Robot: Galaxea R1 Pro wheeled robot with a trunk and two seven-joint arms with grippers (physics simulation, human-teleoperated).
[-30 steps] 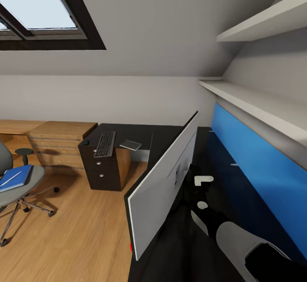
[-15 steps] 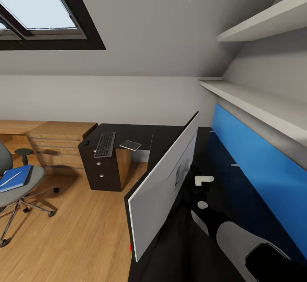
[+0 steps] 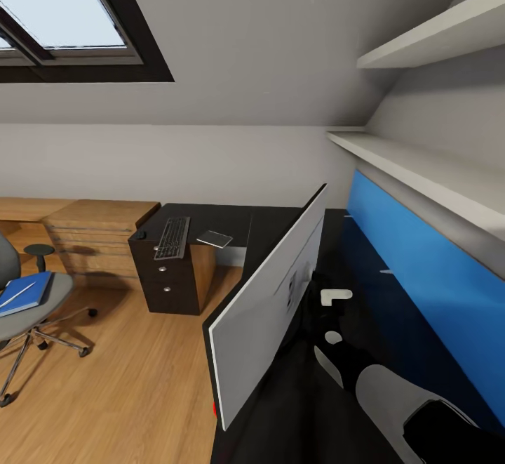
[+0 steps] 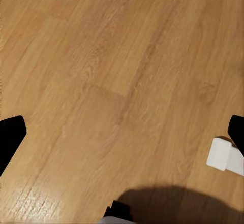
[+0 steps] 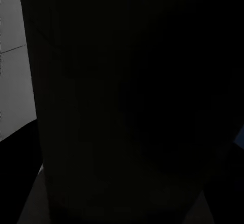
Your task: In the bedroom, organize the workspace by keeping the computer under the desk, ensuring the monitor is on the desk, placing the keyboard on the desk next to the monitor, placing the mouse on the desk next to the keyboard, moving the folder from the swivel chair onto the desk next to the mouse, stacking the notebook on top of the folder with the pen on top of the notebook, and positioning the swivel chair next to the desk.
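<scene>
One long black desk (image 3: 210, 215) takes up the lower right part of the head view, its glossy top running toward the camera beside a blue wall panel (image 3: 421, 267), with a dark drawer unit (image 3: 168, 278) under its far end. Standing on that top, tilted and seen edge-on from behind, is the monitor (image 3: 263, 309), a small red light at its lower corner. The right arm (image 3: 393, 394) reaches in just behind the screen; its gripper is hidden in darkness there, and the right wrist view is too black to tell whether it is clenched or released. Off to the left on the wooden floor (image 3: 140, 380), well apart from the desk, sits the swivel chair (image 3: 31, 309) with the folder (image 3: 27, 293) on its seat and the pen (image 3: 19, 290) lying on the folder. The keyboard (image 3: 173, 236) rests on the desk's far end above the drawers, near a small grey slab (image 3: 214, 239). The left gripper (image 4: 122, 137) hangs over bare floor with its fingers (image 4: 10, 137) spread wide, grasping nothing.
</scene>
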